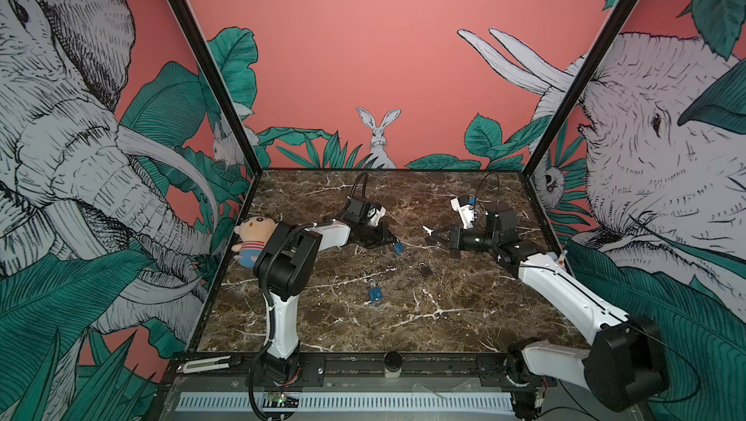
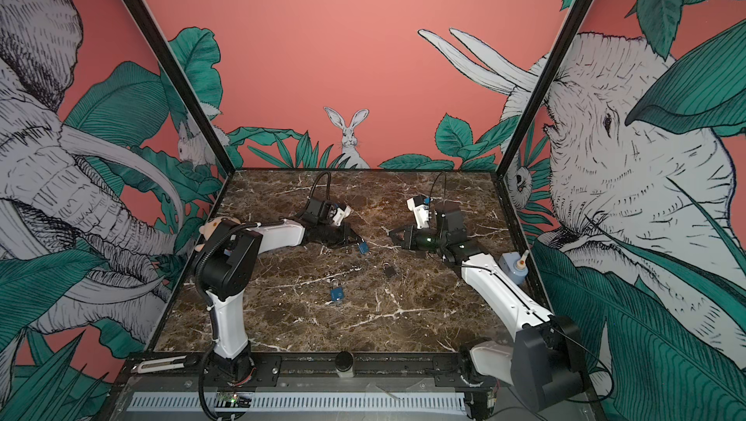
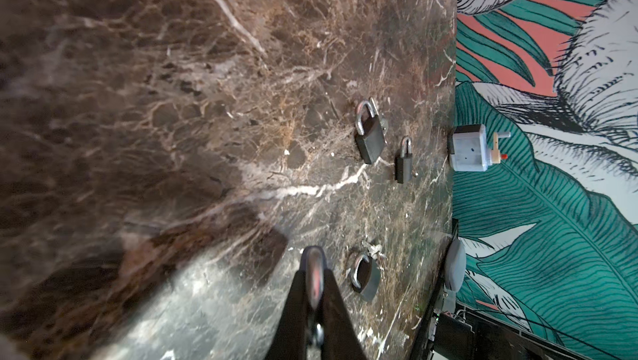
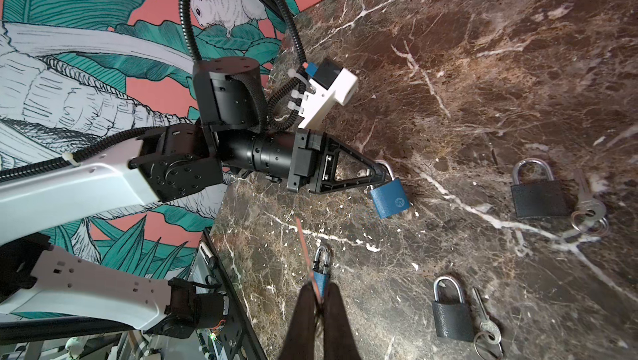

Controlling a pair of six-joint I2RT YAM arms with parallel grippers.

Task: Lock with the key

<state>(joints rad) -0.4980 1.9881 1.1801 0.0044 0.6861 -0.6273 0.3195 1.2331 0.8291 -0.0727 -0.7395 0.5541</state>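
blue padlock [image 4: 392, 203]: hanging by its shackle from left gripper [image 4: 381, 172], jaws pinching it. key [image 1: 427, 230]: right gripper [image 4: 319, 294] clamping it; blade showing blurred, edge-on in wrist view.

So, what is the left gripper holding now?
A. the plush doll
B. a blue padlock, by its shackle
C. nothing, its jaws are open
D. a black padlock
B: in the right wrist view the left gripper is shut on the metal shackle of the blue padlock.
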